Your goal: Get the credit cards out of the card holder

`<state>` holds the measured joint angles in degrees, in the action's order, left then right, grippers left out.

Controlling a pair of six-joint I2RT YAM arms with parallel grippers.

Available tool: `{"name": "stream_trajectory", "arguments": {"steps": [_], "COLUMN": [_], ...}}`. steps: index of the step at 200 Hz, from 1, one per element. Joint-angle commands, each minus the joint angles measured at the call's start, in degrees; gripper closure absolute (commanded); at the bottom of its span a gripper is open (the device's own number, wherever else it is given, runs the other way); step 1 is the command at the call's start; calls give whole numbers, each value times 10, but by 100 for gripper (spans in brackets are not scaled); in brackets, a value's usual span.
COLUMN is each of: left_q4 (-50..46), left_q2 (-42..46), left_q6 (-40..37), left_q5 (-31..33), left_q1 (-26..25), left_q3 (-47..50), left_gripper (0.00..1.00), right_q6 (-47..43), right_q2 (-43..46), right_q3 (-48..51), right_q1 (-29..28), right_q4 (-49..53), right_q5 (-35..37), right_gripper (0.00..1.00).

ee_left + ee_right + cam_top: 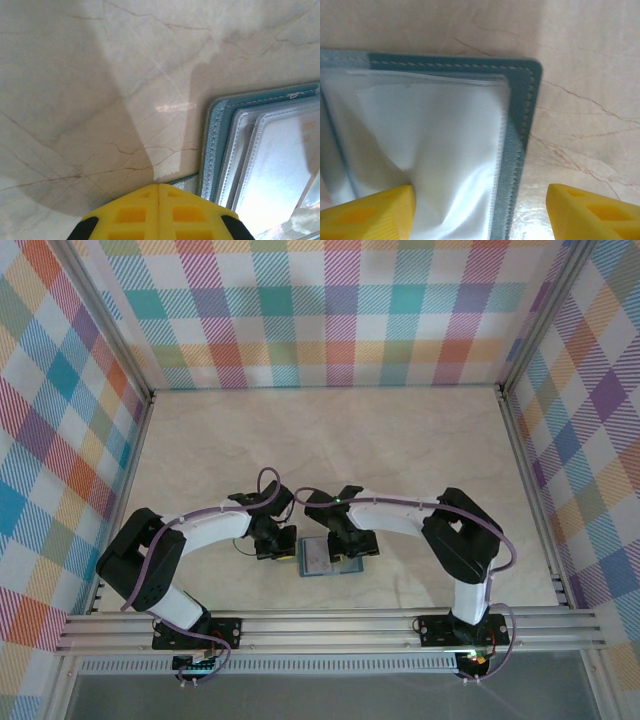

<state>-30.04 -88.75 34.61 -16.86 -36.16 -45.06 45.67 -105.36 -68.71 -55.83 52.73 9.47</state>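
Card holder (322,558) lying open and flat at the 6 o'clock edge of the table (400,440), grey-blue inside facing up. The left gripper (159,202) stands at the holder's 9 o'clock with its fingers pressed together. Its tip is at or just beside the teal border, and you cannot tell whether it touches. The right gripper (480,200) stands at the holder's 3 o'clock with jaws apart, straddling the stitched edge. One finger (375,210) dents the clear pocket (445,140) and the other hangs over bare table.

The credit cards are too blurred under the film to make out. You are probably at the reach-in step, with no card drawn yet. Next, pin the holder with the left and work a right finger into the pocket mouth.
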Motion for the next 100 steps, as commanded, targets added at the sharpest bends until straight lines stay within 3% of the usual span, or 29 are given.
{"name": "stream_trajectory", "arguments": {"steps": [1, 69, 100], "left_q4": [-39, -54, -41], "left_q2": [6, 31, 37], "left_q6": [-15, -10, 2], "left_q5": [14, -1, -16], "left_q1": [7, 5, 3], "left_q3": [-17, -51, -57], "left_gripper": [95, 95, 95], "right_q6": [10, 23, 17], "right_q2": [48, 122, 135], "right_q3": [16, 26, 33], "right_q1": [5, 12, 21], "right_q4": [-19, -64, -98], "right_q5": [-20, -58, -95], "right_gripper": [30, 33, 43]}}
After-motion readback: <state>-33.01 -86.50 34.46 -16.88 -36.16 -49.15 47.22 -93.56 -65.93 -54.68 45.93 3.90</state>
